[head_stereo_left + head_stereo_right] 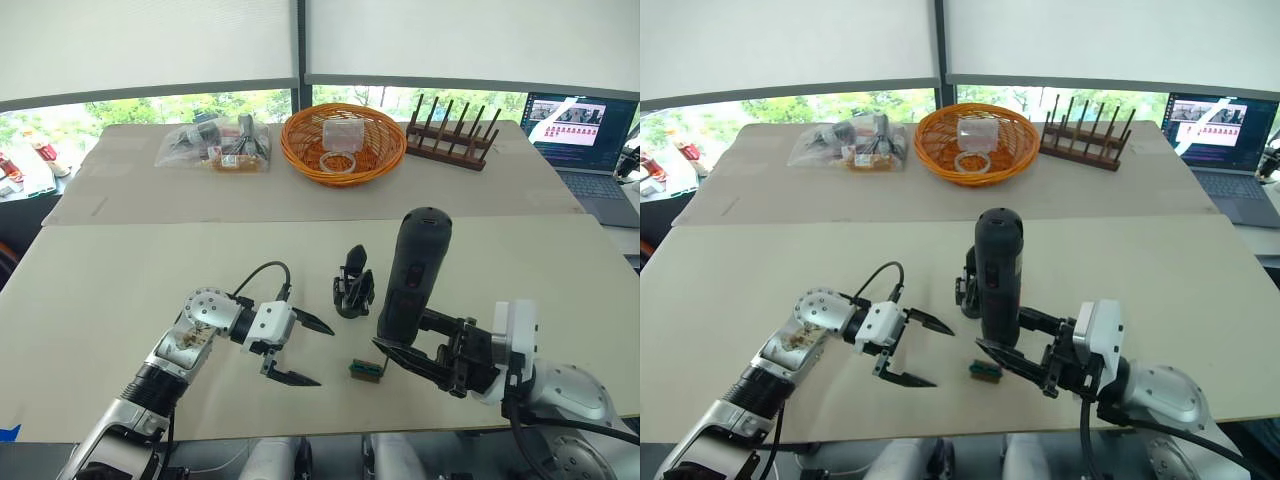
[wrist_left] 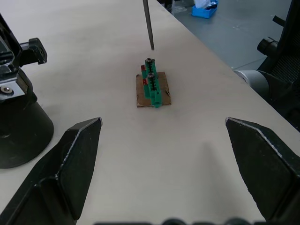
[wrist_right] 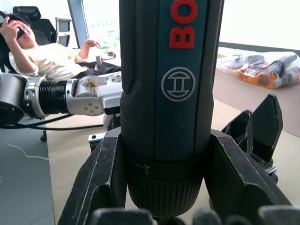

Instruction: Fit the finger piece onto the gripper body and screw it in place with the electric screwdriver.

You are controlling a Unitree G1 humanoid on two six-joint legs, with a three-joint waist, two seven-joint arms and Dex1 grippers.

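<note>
the left gripper (image 1: 297, 350) is hovering over the beige table (image 1: 120, 300), its 2 black fingers spread wide. the small green-and-brown rectangular block (image 1: 366, 370) is lying between the grippers. the black gripper body (image 1: 353, 283) is standing just behind it. the right gripper (image 1: 412, 355) is pinching the thick black cylindrical electric screwdriver (image 1: 410, 272), holding it upright, bit down near the block.

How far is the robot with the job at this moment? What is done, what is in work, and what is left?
Done: the right gripper holds the electric screwdriver upright. In hand: its bit hangs just above the green block, which carries two screws. The left gripper is open beside that block, holding nothing. Left: the gripper body stands behind with the finger piece already on it; screwing looks not yet started.
</note>
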